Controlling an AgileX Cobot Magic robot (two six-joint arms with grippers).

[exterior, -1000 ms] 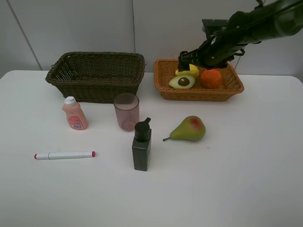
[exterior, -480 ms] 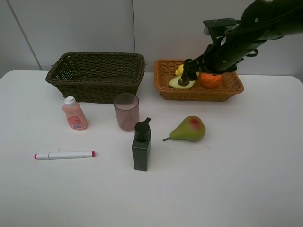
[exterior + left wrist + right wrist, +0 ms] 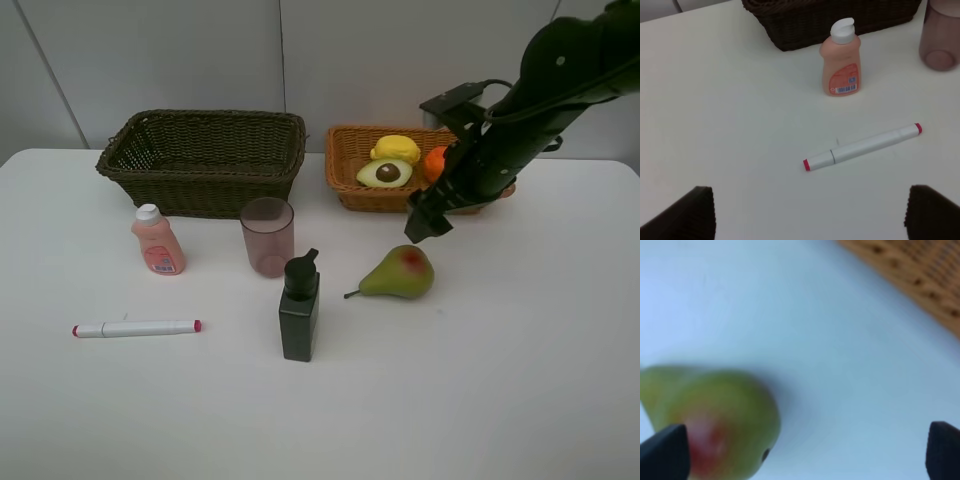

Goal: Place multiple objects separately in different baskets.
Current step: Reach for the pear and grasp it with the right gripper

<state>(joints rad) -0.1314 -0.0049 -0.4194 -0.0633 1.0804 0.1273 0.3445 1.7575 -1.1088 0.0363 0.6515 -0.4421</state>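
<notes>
The right gripper (image 3: pixel 428 222) hangs just above the white table (image 3: pixel 520 380) with its jaws spread wide and nothing between them; in its wrist view (image 3: pixel 802 454) the pear shows partly between the two dark fingertips, with bare tabletop in the rest. Just beside it lies the pear (image 3: pixel 400 273), blurred in the wrist view (image 3: pixel 715 420), on its side on the table and not gripped. Behind the gripper sits the orange-tan basket (image 3: pixel 385 200), holding the lemon (image 3: pixel 397 148), the avocado half (image 3: pixel 384 173) and the orange (image 3: pixel 434 163), which the arm partly hides. The left gripper (image 3: pixel 810 215) is likewise spread wide and empty, held well short of the marker (image 3: pixel 862 146), which lies flat on the table. Beyond it stand the peach-pink bottle (image 3: pixel 841 62) and the pinkish cup (image 3: pixel 940 35), both upright in front of the dark basket (image 3: pixel 815 20). The pump bottle (image 3: pixel 299 308) stands upright between the marker and the pear.
</notes>
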